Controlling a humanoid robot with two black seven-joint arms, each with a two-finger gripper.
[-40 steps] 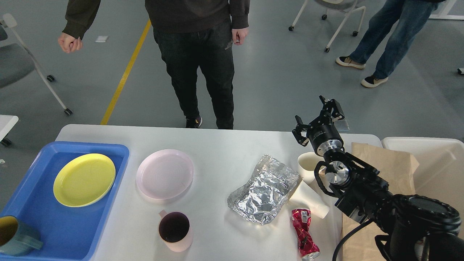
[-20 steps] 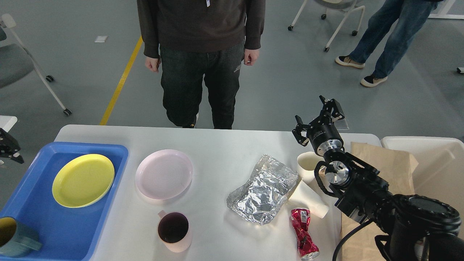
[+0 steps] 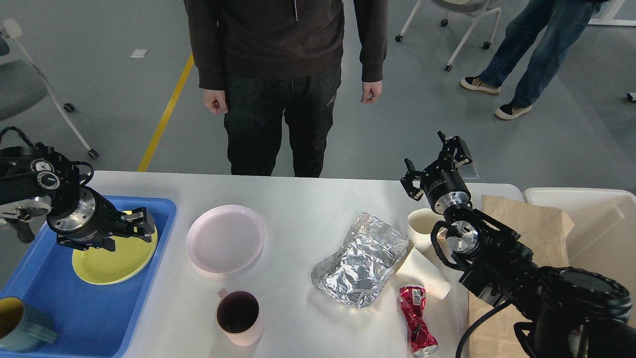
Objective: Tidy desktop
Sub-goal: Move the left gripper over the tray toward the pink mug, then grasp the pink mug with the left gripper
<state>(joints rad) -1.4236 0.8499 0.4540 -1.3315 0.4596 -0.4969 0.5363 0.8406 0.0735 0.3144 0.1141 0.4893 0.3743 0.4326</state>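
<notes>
Left gripper point(image 3: 145, 226) over the yellow plate point(image 3: 112, 258), jaws apart and empty. Pink plate point(image 3: 225, 238) at three o'clock on the desk point(image 3: 298, 199), nearer this arm. Right gripper point(image 3: 433, 159) spread, holding nothing, at twelve o'clock from the paper cups point(image 3: 422, 248).

We're getting bright, even overhead light, sharp focus throughout. Glare is showing on the crumpled foil point(image 3: 360, 258); soft short shadows are sitting under the pink plate point(image 3: 225, 238) on the desktop point(image 3: 308, 199). No blur.
</notes>
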